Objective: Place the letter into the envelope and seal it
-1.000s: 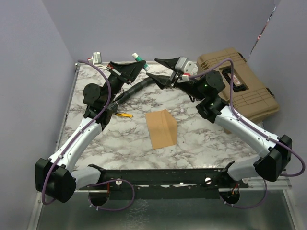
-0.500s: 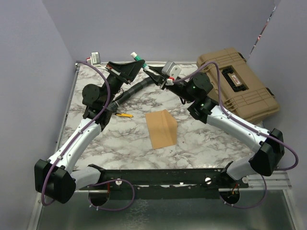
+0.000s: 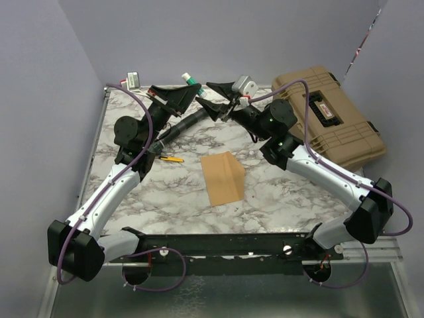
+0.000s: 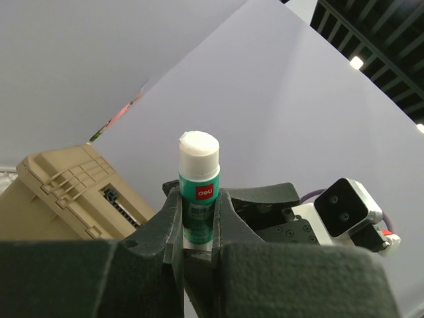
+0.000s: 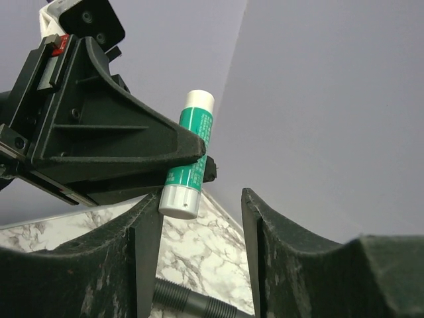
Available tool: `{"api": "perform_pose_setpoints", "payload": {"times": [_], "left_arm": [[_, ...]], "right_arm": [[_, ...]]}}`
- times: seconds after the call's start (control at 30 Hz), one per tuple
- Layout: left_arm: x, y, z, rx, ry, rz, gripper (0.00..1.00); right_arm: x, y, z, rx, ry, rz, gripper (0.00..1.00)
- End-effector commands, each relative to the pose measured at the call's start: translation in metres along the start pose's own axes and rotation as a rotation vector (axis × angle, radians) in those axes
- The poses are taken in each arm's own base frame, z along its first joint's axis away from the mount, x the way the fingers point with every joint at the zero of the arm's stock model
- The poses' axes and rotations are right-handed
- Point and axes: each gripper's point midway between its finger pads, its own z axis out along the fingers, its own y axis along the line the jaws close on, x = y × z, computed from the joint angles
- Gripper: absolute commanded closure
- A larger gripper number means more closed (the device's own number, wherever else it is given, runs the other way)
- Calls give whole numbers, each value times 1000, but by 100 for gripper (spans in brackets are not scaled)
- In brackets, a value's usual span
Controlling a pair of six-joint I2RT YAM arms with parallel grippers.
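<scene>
The brown envelope lies flat on the marble table in the middle, its flap side on the right slightly raised. The letter does not show as a separate sheet. My left gripper is raised at the back and shut on an upright green and white glue stick, with its white end up in the left wrist view. My right gripper is open just right of the stick. In the right wrist view the stick hangs beside the inner face of its left finger.
A tan hard case stands at the back right. A black ribbed hose lies behind the envelope. A small yellow pen-like item lies left of the envelope. A small white camera sits on my left wrist.
My right gripper has swung left toward the glue stick and now stands open beside it. The left arm, the stick and the envelope have not moved.
</scene>
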Motion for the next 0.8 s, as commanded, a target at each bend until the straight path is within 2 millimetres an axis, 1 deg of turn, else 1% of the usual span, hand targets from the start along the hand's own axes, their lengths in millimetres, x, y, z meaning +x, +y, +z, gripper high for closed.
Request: {"api": "perform_pose_setpoints", "payload": {"times": [0.0, 0.1, 0.13, 0.23, 0.3, 0.37, 0.43, 0.5, 0.6, 0.67, 0.7, 0.77], "left_arm": [[-2, -5, -2, 11, -6, 15, 100], [-2, -4, -2, 10, -6, 14, 100], [-2, -4, -2, 9, -7, 14, 100], [-2, -4, -2, 9, -8, 19, 100], [-3, -5, -2, 12, -8, 24, 100], [-3, -7, -2, 20, -2, 39, 100], [-2, -8, -3, 29, 3, 53, 100], [-2, -11, -3, 47, 1, 62, 100], [-1, -15, -5, 79, -1, 76, 100], [0, -17, -7, 94, 2, 87, 100], [0, -19, -7, 105, 2, 93, 100], [2, -21, -8, 119, 13, 99, 100]], "right_arm": [[-36, -6, 0, 19, -83, 0, 54], [-40, -3, -2, 4, -100, 7, 74], [-44, -2, -3, -3, -112, 11, 80], [-64, 8, -13, -40, -195, 71, 98], [-79, 12, -19, -58, -236, 157, 99], [-93, 12, -21, -63, -246, 294, 99], [-107, 11, -24, -66, -272, 453, 99], [-116, 9, -26, -76, -291, 624, 99], [-118, 2, -29, -81, -320, 915, 99], [-107, -3, -34, -73, -359, 1124, 100], [-102, -7, -40, -71, -401, 1210, 99], [-111, -16, -62, -104, -594, 1324, 99]]}}
